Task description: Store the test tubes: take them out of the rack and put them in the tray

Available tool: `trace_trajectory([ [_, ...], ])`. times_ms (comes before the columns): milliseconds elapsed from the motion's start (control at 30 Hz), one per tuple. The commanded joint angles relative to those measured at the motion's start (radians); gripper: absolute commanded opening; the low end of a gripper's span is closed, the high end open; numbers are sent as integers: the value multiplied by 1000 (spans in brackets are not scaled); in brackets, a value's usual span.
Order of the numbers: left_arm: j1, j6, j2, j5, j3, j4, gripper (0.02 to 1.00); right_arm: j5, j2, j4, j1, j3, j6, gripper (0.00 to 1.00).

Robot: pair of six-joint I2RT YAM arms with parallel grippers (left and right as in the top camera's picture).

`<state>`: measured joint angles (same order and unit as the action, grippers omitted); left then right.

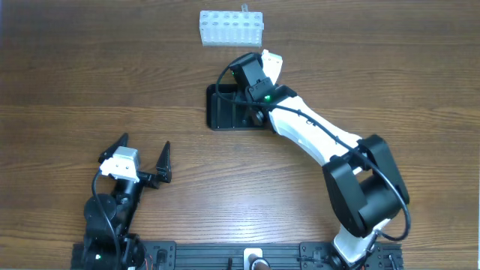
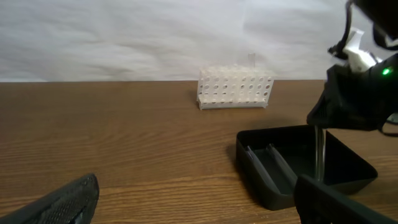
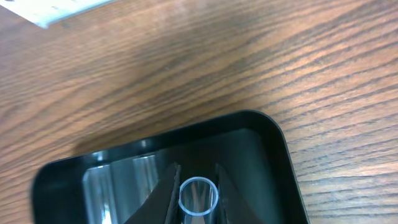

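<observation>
The right gripper (image 3: 198,190) has its fingers (image 3: 165,200) closed on an upright test tube (image 3: 199,198), held over the black tray (image 1: 219,112) at mid-table. The white rack (image 1: 231,28) stands farther back. The left gripper (image 1: 145,148) sits near left, its fingers spread apart.

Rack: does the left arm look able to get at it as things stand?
Probably yes: bare table lies between the open left pincer and the rack, with the tray and right arm off to one side. It stands far off, so reach is uncertain.
</observation>
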<state>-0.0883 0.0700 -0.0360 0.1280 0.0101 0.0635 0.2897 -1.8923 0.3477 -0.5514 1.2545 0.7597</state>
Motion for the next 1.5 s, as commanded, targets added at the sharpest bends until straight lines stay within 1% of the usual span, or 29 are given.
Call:
trace_trajectory([
  [33,6,-18,10,13,-5,2,996,22,-23,-16,6,-8,11,12],
  [400,6,-18,10,13,-5,2,998,22,-24,-60,6,-8,10,18],
  [867,6,-18,10,13,-5,2,1000,22,-76,-78,0,-8,10,58],
  [967,6,-18,10,13,-4,2,996,22,-79,-80,0,-8,10,82],
  [1000,6,-18,10,13,-4,2,998,22,-79,-80,0,-8,10,99],
  [1133,6,-18,10,13,-4,2,998,22,-79,-87,0,-8,10,222],
  [1267,6,-18,10,13,-5,2,996,21,-79,-94,0,-8,10,288],
  [1400,6,-18,10,13,-5,2,998,21,-79,-98,-8,-5,10,448],
  [1433,6,-18,10,13,-4,2,998,21,-79,-97,-11,-1,10,509],
  [1500,6,-18,10,13,-5,2,998,22,-74,-90,-19,13,10,555],
])
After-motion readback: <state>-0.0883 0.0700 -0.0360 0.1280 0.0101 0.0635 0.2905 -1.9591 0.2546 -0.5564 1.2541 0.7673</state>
